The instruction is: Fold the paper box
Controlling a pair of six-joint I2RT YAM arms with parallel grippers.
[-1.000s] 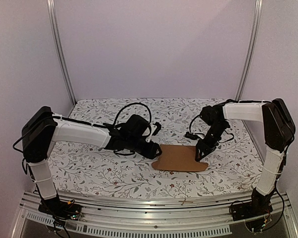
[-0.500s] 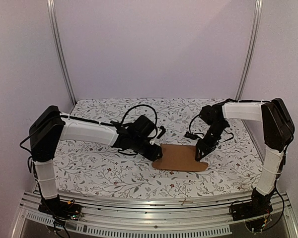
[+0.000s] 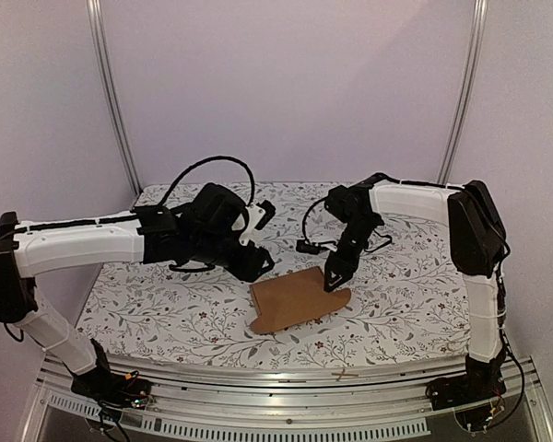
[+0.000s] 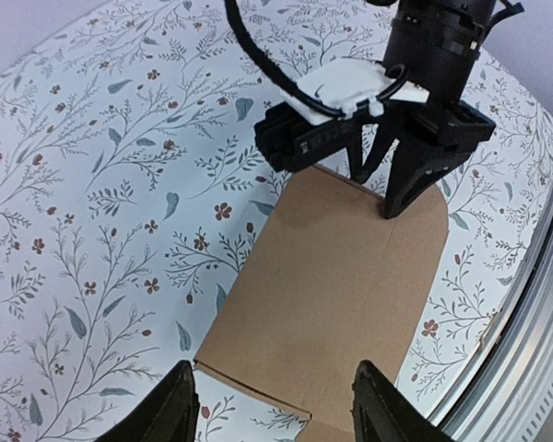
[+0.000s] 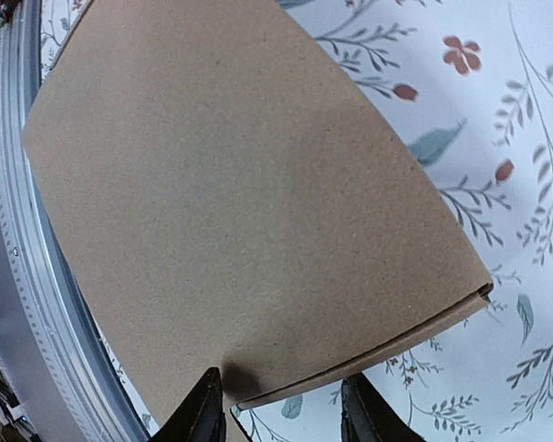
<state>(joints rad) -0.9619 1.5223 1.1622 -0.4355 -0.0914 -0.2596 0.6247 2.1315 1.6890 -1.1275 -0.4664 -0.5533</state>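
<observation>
The paper box (image 3: 297, 297) lies flat on the floral cloth as a brown cardboard piece, turned at an angle, near the front middle. It fills the right wrist view (image 5: 249, 212) and shows in the left wrist view (image 4: 341, 285). My right gripper (image 3: 332, 279) is open at the box's far right edge. In its own view (image 5: 286, 410) one fingertip (image 5: 207, 405) presses on the cardboard and the other stands over the cloth. My left gripper (image 3: 261, 262) is open and empty. It hovers over the box's left end (image 4: 278, 410), clear of it.
The floral cloth (image 3: 166, 304) covers the table. A metal rail (image 3: 286, 382) runs along the front edge close to the box, and also shows in the wrist views (image 4: 535, 304) (image 5: 18, 276). White walls and upright poles enclose the back and sides.
The right gripper has moved left and the box has slid left and turned with it. The left arm has drawn back to the left, off the box's edge.
</observation>
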